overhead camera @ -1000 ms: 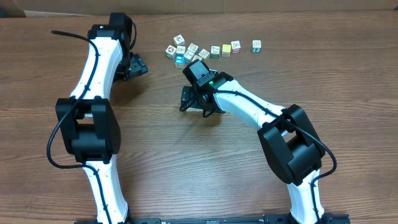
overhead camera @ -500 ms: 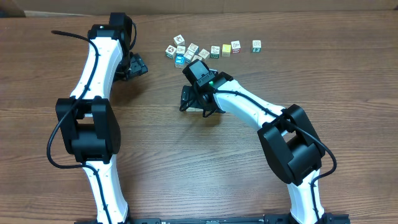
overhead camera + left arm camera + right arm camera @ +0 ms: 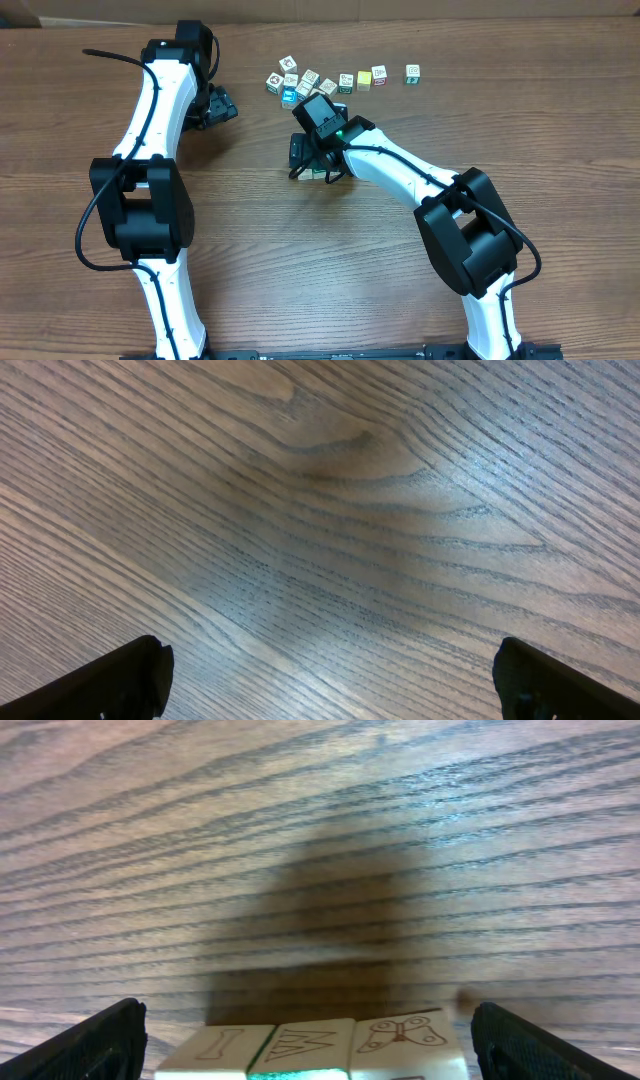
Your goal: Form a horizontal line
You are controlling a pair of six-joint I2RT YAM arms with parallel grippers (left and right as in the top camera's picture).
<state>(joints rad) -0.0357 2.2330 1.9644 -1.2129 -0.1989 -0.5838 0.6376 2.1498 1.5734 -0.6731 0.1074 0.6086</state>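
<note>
The right fingers (image 3: 100, 1042) stand spread wide, gripping nothing. The horizontal line (image 3: 310, 1048) lies between them at the near edge of the wrist view. Three of its cubes show side by side, touching: an I face nearest the one finger, a W face with a teal-green side in the middle, and a butterfly face nearest the other finger. Only narrow gaps separate the end cubes from the fingers, and I cannot tell whether either touches. Ahead of the fingers a dark shadow (image 3: 320, 920) falls on the brown wood-grain table (image 3: 250, 250).

The left fingers (image 3: 120, 680) are also spread wide, over bare wood, well apart from the row. A loose cluster of cubes (image 3: 310, 82) lies beyond the right fingers, towards the table's far edge, where a pale tan strip (image 3: 400, 8) runs.
</note>
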